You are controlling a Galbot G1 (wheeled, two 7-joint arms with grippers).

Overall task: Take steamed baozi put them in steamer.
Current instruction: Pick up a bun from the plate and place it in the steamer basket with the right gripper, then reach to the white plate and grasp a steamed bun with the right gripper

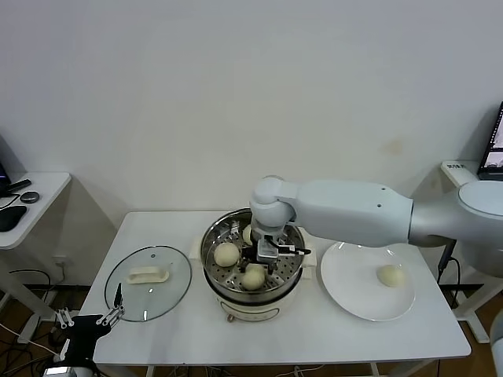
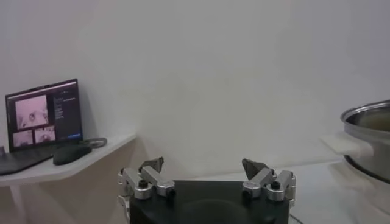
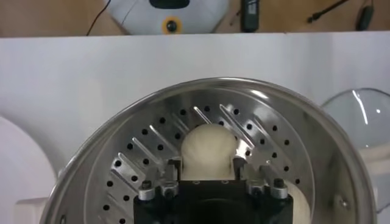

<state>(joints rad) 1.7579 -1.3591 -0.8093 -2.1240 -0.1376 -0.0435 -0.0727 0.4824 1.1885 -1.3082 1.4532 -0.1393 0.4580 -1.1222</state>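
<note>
Down at the table's (image 1: 314, 330) near corner, well clear of the steamer (image 1: 253, 263), the left tool (image 1: 93, 317) sits parked with its fingers (image 2: 149, 176) spread wide and nothing in them. A glass lid (image 1: 148, 283) lies flat on the table just beside the steamer, on that same side. The right arm reaches in over the steamer and its tool (image 3: 208, 167) is down inside the pot, fingers opening around a bun (image 3: 208, 149) that rests on the perforated tray (image 3: 140, 158). One more bun lies on the tray nearby, and another pale shape shows partly behind the tool at the back. On the far side of the steamer from the lid, a white plate (image 1: 350, 294) carries one bun (image 1: 391, 276).
</note>
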